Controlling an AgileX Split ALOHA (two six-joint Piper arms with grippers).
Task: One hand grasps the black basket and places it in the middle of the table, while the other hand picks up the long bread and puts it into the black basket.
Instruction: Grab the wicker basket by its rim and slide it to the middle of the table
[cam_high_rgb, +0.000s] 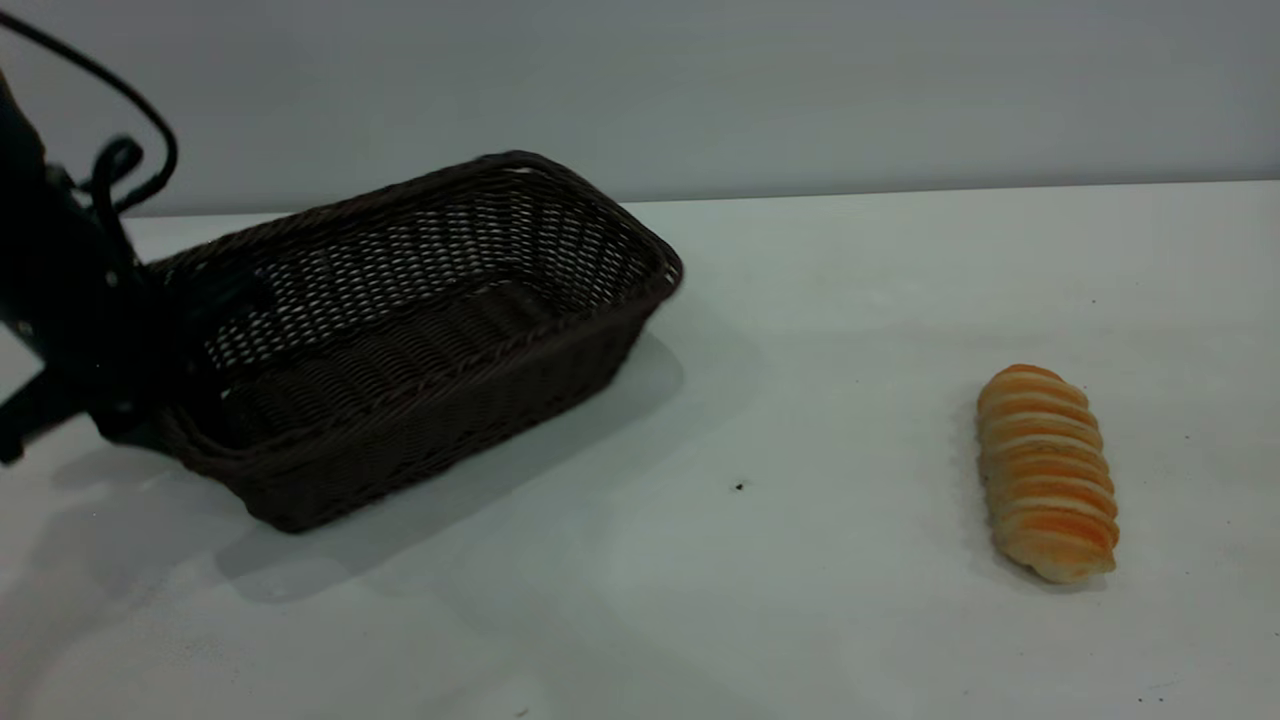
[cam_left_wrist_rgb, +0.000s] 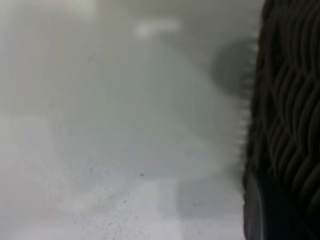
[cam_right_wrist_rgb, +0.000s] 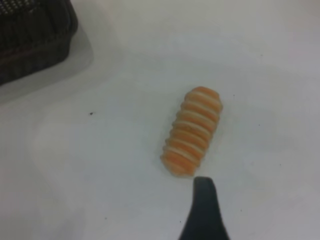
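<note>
The black basket (cam_high_rgb: 430, 330) is at the table's left, tilted, with a broad shadow under it. My left gripper (cam_high_rgb: 140, 390) is shut on the rim of its left short end. In the left wrist view the basket's weave (cam_left_wrist_rgb: 290, 100) fills one side beside a dark part of the gripper (cam_left_wrist_rgb: 252, 210). The long bread (cam_high_rgb: 1045, 472) lies on the white table (cam_high_rgb: 800, 400) at the right, apart from the basket. In the right wrist view the bread (cam_right_wrist_rgb: 192, 131) lies just ahead of my right gripper (cam_right_wrist_rgb: 205, 215), which does not touch it. The right gripper is out of the exterior view.
A corner of the basket (cam_right_wrist_rgb: 35, 40) shows far off in the right wrist view. A small dark speck (cam_high_rgb: 739, 486) lies on the table between basket and bread. A grey wall stands behind the table's far edge.
</note>
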